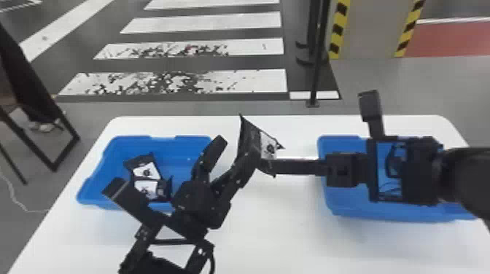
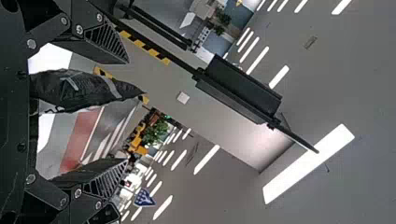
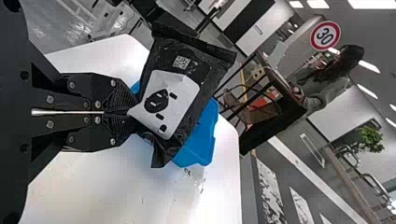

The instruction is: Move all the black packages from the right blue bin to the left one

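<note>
Two black packages (image 1: 146,170), white-labelled, lying in the left blue bin (image 1: 178,147), centre-left of the head view; one further package (image 1: 251,136), near the frame's centre above the white table (image 1: 277,233), pinched at its edge by the closed jaws of the right gripper (image 1: 268,165). One left gripper (image 1: 236,149), also near centre, jaws spread wide, a black package showing between them in the left wrist view, clear of both. One right blue bin (image 1: 339,204), right of frame, partly covered by the right arm (image 1: 419,167), contents unclear.

"30" on round sign (image 3: 325,36) (red-rimmed)
</note>
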Robot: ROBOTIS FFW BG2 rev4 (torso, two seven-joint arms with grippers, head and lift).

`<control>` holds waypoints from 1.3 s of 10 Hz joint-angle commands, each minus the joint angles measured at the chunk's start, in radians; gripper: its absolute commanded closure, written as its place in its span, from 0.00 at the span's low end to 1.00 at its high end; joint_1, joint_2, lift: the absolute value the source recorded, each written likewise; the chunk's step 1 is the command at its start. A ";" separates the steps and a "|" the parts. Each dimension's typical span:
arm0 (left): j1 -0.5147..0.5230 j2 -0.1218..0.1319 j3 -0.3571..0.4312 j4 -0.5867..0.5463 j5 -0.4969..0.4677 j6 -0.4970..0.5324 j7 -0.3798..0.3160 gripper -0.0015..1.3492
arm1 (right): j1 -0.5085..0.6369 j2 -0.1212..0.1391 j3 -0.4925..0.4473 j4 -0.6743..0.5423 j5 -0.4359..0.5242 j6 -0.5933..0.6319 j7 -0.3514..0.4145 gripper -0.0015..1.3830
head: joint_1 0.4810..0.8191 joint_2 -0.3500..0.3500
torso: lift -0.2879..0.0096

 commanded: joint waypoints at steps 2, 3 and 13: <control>0.006 -0.004 0.025 0.000 -0.066 0.032 0.000 0.24 | -0.014 -0.001 0.051 0.003 -0.029 0.000 -0.001 0.81 | 0.63 0.69 | 0.50; 0.006 -0.006 0.031 0.000 -0.090 0.044 0.002 0.27 | -0.018 -0.001 0.065 0.003 -0.036 0.000 -0.001 0.81 | 0.63 0.71 | 0.50; -0.095 -0.036 0.251 0.128 -0.565 0.017 0.081 0.90 | 0.004 0.004 0.033 0.143 -0.064 -0.150 0.011 0.11 | 0.63 0.84 | 0.50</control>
